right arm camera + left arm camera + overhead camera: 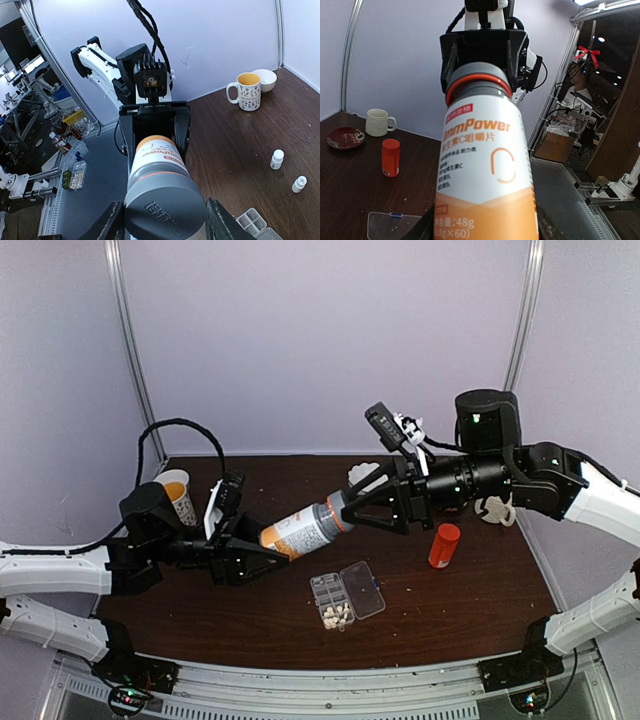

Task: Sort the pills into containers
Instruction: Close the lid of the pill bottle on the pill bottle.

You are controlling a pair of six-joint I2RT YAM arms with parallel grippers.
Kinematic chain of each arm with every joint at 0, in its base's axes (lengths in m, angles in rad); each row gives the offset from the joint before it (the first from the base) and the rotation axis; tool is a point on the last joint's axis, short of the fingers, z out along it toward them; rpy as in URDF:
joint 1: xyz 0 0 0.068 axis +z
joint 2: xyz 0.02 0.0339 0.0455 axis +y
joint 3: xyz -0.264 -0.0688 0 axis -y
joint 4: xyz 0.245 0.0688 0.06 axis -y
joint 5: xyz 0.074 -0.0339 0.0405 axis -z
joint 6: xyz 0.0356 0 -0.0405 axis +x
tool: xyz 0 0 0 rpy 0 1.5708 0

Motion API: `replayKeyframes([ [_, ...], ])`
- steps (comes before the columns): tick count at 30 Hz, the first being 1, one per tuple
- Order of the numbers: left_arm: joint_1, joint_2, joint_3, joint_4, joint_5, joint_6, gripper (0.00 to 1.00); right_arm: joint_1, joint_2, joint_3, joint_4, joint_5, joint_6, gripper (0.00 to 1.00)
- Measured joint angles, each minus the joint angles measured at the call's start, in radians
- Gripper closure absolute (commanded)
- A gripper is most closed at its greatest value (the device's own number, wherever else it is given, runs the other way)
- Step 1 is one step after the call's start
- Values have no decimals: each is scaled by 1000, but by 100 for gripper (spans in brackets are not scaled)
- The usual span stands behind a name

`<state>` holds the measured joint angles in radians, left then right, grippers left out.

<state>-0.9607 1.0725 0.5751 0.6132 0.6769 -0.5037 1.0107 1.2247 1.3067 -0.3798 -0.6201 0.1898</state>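
A large white-and-orange bottle point(300, 531) with a grey cap point(164, 202) hangs tilted in the air between the two arms. My left gripper point(266, 552) is shut on its lower, orange end point(487, 220). My right gripper point(165, 221) is shut on the cap, one finger on each side. Below the bottle, the clear organiser box point(347, 597) lies on the table with its lid open. Cream-white pills point(337, 616) fill its near cells. A corner of its cells point(252, 221) shows in the right wrist view.
A small red bottle point(443, 545) stands right of the box. A patterned mug point(248, 91) and a white bowl point(265, 79) stand at the far left corner, with two tiny white bottles point(276, 159) nearer. A cream mug point(379, 122) and a red plate point(345, 137) are at the right.
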Motion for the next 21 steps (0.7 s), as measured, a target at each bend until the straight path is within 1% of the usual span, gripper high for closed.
replayKeyframes([
  [6,0,-1,5,-30,2,1,100,5,10,16,-74,25,-45,54],
  [10,3,-1,7,-47,12,1,100,8,14,17,-85,27,-55,54],
  [18,6,29,28,-12,63,-29,100,45,8,-12,2,22,-55,54],
  [21,8,33,28,-1,72,-48,100,46,6,-18,21,21,-60,56],
])
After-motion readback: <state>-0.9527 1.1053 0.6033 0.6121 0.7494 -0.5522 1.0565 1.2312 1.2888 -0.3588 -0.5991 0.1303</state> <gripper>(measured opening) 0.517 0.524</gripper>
